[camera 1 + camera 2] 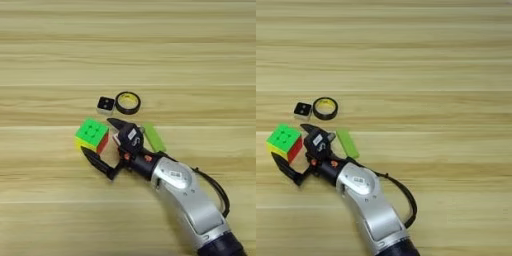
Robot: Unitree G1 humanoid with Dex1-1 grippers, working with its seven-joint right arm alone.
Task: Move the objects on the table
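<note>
A colour puzzle cube (92,135) with a green top, yellow and red sides sits on the light-wood table (128,50). My right gripper (100,139) stands open around its right side, one black finger (118,124) behind the cube and the other finger (96,162) in front of it. Whether either finger touches the cube I cannot tell. A flat green bar (154,137) lies just right of the gripper's wrist. The right eye view shows the same cube (284,141) and bar (347,143).
A black ring of tape (127,102) with a yellow inside and a small black-and-white square piece (105,104) lie just behind the cube. My silver forearm (192,200) comes in from the bottom right with a black cable looped beside it.
</note>
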